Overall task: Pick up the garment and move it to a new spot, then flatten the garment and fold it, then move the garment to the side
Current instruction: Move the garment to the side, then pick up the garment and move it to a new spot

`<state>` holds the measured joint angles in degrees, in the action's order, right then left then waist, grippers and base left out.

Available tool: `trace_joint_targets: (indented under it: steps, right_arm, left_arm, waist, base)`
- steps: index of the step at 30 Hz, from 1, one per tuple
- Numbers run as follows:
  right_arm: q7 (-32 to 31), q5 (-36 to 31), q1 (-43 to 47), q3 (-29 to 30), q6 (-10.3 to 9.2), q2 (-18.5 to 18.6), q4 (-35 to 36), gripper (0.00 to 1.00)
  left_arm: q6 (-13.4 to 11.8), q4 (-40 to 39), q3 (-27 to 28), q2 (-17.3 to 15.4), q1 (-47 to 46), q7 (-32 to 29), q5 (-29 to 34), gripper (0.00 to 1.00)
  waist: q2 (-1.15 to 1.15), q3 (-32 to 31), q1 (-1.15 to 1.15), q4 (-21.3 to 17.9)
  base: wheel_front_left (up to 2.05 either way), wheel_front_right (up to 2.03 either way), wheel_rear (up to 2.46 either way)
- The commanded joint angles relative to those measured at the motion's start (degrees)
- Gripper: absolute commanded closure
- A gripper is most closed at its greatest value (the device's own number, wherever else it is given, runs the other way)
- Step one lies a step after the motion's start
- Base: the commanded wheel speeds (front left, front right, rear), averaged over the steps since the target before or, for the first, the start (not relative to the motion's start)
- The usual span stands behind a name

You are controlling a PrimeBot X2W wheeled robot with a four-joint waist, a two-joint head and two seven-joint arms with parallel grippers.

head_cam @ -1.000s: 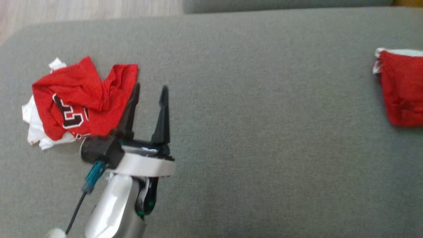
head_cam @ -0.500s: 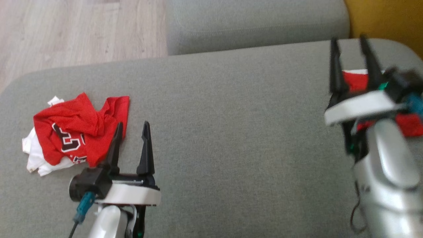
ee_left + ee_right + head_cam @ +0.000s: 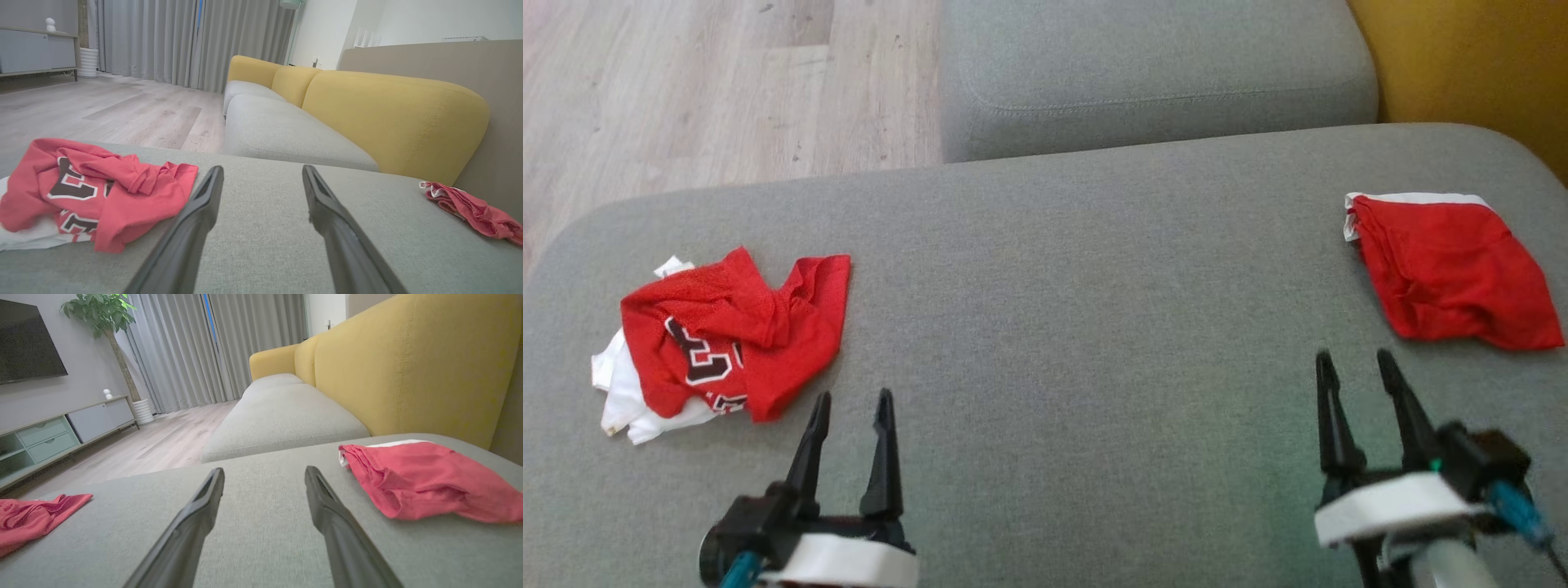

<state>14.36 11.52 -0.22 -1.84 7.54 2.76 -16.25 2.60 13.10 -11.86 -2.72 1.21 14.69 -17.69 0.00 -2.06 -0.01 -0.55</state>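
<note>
Nearest the robot, the left gripper [image 3: 854,394] and the right gripper [image 3: 1353,354] sit low over the grey cushion [image 3: 1078,327], each with its jaws spread wide and nothing between them. That is the change: half a second ago the right gripper's fingers reached up over the folded red garment [image 3: 1445,269], and the left one's finger overlapped the edge of the crumpled jersey [image 3: 760,327]. Now both are drawn back clear of the cloth, though the head camera has tilted too, so part of the shift is the view's own. I judge that the folded piece counts as finished and set aside, and that the arms are pulling back towards rest before a fresh round. The crumpled jersey, red over white with dark numerals, lies bunched just ahead and to the left of the left gripper, near but not touching. The folded garment lies ahead and right of the right gripper, apart from it, close to the cushion's far right edge. Beyond are a second seat cushion [image 3: 1152,73], the wooden floor [image 3: 686,98] and the yellow backrest [image 3: 1462,57].
</note>
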Motion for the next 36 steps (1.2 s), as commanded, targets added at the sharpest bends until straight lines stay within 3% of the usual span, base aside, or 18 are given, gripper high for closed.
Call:
trace_joint_targets:
  steps: [1,22,28,36]
  right_arm:
    - [0.6,-0.2,-1.1,-1.8,-0.05,0.1,2.8,0.0]
    - [0.6,-0.9,0.3,-2.2,-0.05,0.1,5.4,0.0]
    - [0.6,-1.7,1.0,-5.0,-0.05,0.1,5.7,0.0]
    - [0.6,0.0,2.5,-8.7,-0.05,0.1,5.0,0.0]
  left_arm:
    - [0.2,-1.8,2.4,-0.2,-1.4,0.3,-0.1,0.0]
    - [-0.4,-3.5,2.8,-0.2,-0.8,0.3,0.0,0.0]
    - [-1.0,-2.7,4.3,-0.2,-0.2,0.3,-0.1,0.0]
    - [-0.4,-2.7,7.7,-0.2,0.7,0.3,2.1,0.0]
  waist:
    - [0.0,-0.2,0.01,0.0]
    - [0.0,-0.2,0.01,1.4]
    - [0.0,-1.1,0.01,4.7]
    - [0.0,-2.7,0.01,12.5]
  base:
    - [0.0,0.0,0.0]
    - [0.0,0.0,0.0]
    - [0.0,0.0,0.0]
    - [0.0,0.0,0.0]
